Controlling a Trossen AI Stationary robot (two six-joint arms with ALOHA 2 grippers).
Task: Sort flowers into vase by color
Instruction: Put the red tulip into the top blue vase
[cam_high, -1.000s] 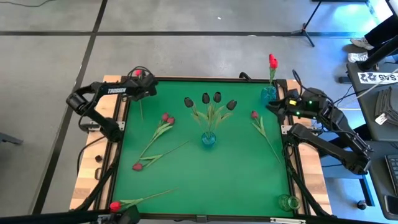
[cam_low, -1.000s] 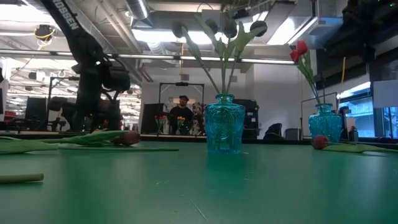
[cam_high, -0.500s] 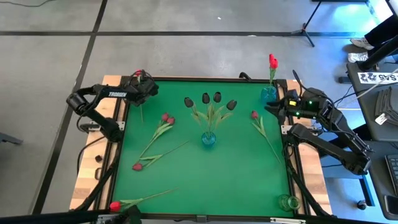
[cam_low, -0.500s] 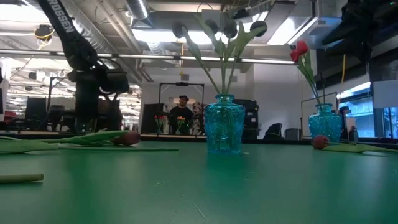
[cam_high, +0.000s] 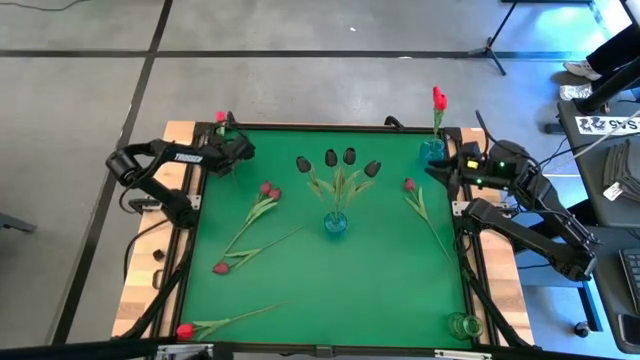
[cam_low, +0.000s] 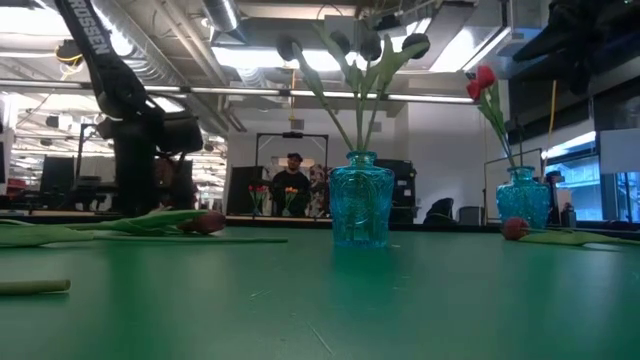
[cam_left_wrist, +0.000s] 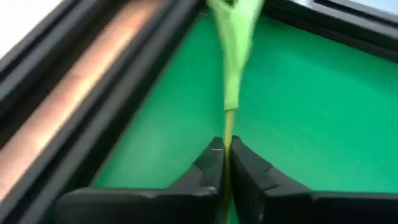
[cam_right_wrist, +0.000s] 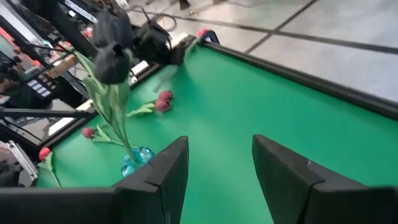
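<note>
My left gripper is at the table's far left corner, shut on the stem of a red tulip whose head lies at the far edge. My right gripper waits open and empty by the far right edge, beside a blue vase with one red tulip. The centre blue vase holds several near-black tulips. Loose tulips lie flat on the green mat: a pair, one, a red one and one at the right. My left gripper pinches the red tulip's thin green stem between its two fingertips, just on the cut-end side of the leaf. The fingers slant down from above, from the table's left. The stem runs on from the fingertips toward the head at the far edge.
A small clear vase stands at the near right corner. The mat has a raised dark frame with wooden boards outside it. Beyond the table a person shows far off in the room.
My left gripper has tipped downward and moved a little toward the near edge, onto the stem at the far left corner, and has shut on it. The tulips on the mat have kept still, and my right gripper has risen a little.
</note>
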